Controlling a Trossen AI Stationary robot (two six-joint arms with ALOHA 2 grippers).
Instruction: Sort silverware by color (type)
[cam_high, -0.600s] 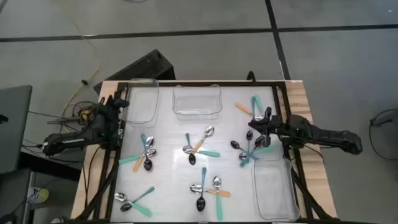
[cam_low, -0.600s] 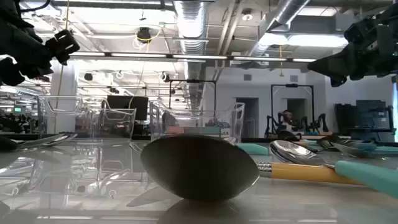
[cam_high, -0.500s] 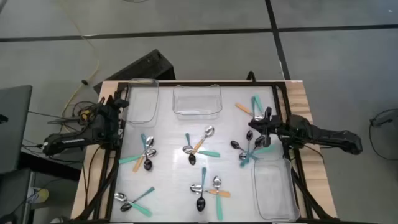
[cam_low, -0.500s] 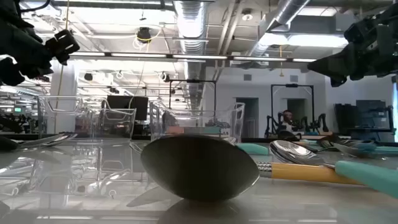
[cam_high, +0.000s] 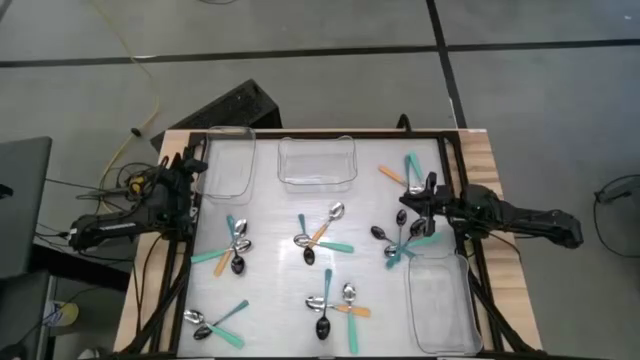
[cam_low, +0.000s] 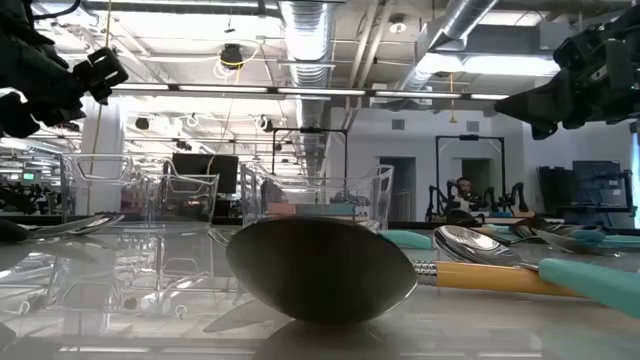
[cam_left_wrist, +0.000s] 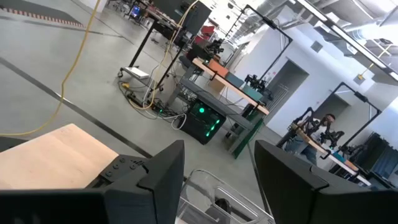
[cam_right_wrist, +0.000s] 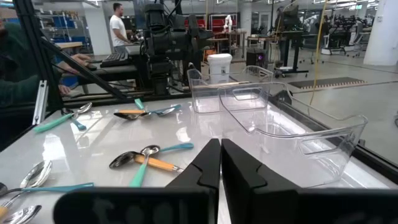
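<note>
three clear bins are sitting on the white table (cam_high: 280, 300): a left bin (cam_high: 228, 165) at the far left corner, a middle bin (cam_high: 317, 162) at the far edge, and a right bin (cam_high: 438, 305) at the near right corner. no spoons are showing inside any of them.

the spoons (cam_high: 322, 237) are lying loose on the tabletop in small crossed clusters, with teal and orange handles, between the bins.

the left gripper (cam_high: 193, 163) is hanging over the table's left edge beside the left bin, its fingers (cam_left_wrist: 163, 171) standing apart and holding nothing. the right gripper (cam_high: 412, 198) is hovering over the right-hand cluster of spoons, its fingers (cam_right_wrist: 209, 163) pressed together with nothing between them.

the table is standing on a grey floor. beyond it, a workshop is showing with benches, other robot arms, ceiling ducts and a person standing far off.
</note>
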